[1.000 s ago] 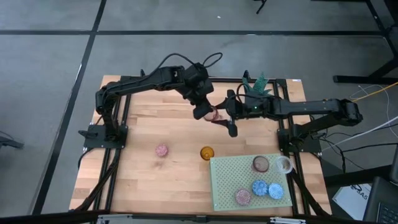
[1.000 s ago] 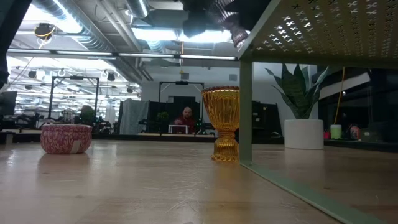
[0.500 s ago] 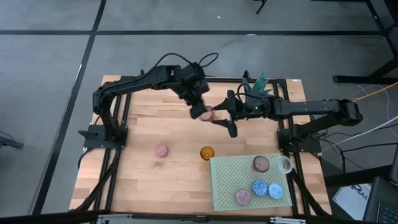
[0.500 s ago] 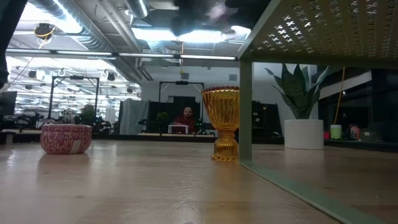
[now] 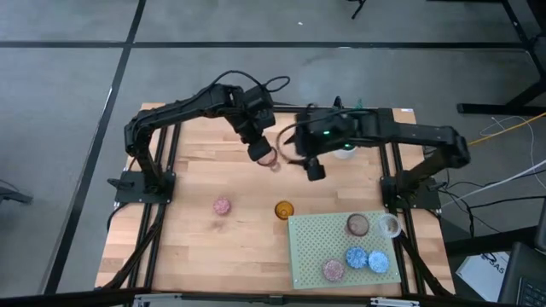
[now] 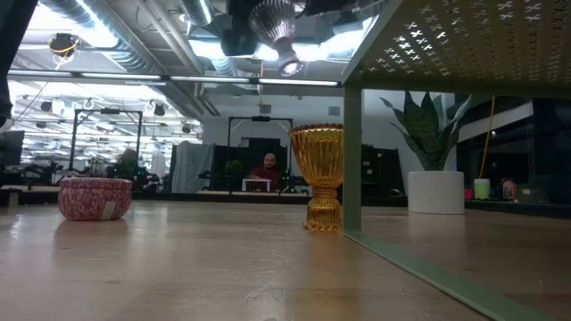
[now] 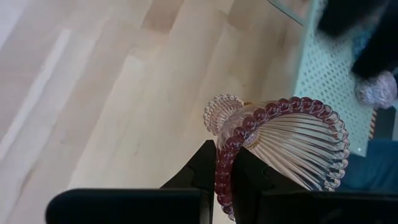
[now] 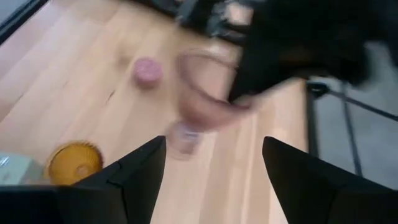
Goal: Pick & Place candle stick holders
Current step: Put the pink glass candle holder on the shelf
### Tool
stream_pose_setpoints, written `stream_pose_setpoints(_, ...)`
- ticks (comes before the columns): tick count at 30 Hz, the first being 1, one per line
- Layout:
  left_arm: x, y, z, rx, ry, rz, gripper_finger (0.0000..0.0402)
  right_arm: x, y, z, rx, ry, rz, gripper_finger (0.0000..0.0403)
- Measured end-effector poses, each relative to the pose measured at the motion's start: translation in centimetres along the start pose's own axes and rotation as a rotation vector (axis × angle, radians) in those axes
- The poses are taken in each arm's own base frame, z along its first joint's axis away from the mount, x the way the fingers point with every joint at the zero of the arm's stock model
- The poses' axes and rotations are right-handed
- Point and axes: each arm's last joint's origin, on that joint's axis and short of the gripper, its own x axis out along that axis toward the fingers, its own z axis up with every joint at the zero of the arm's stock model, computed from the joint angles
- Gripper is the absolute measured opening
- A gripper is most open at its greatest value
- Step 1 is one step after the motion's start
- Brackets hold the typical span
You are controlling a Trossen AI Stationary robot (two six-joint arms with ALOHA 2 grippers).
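Risk sat mostly in the grip, as I read it: my left gripper (image 7: 225, 186) was pinching only the beaded rim of a ribbed pinkish candle stick holder (image 7: 283, 146), one finger inside the cup and one outside, so a quick swing or a bump could twist the glass loose and drop it onto the wooden table (image 5: 196, 183). The right gripper (image 5: 314, 170) hung just beside it over the back middle of the table, fingers spread and empty, and a clash between the two arms looked possible if either moved carelessly. The held holder was in the air, well above the boards; in the left wrist view it lay tipped on its side, its long axis running from the wide mouth at the fingers to the small foot (image 7: 222, 113) pointing away from them. An amber holder (image 5: 284, 209) and a pink one (image 5: 222, 205) stood on the wood, and others rested on the raised green shelf (image 5: 307, 256).
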Motion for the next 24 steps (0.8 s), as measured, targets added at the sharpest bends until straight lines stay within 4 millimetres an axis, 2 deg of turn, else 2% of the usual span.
stream_pose_setpoints(5,-0.1,0.2,0.0,-0.017,-0.001,0.012,0.0019,3.3,-0.5,1.5,-0.073,0.107,0.069,0.0271)
stream_pose_setpoints(11,-0.4,0.8,-0.5,-0.046,0.04,0.069,0.002,4.9,-0.8,2.7,-0.137,0.131,0.057,0.0258)
stream_pose_setpoints(14,-0.4,1.0,-0.6,-0.052,0.048,0.116,0.002,5.1,-0.8,2.8,-0.16,0.16,-0.003,0.0246)
stream_pose_setpoints(18,-0.4,1.9,-1.0,-0.073,0.087,0.232,0.002,4.3,-0.8,3.2,-0.161,0.131,-0.019,0.0232)
stream_pose_setpoints(24,-1.0,3.0,-0.8,-0.106,0.081,0.233,0.0021,4.0,-0.4,3.9,-0.175,0.077,-0.037,0.0216)
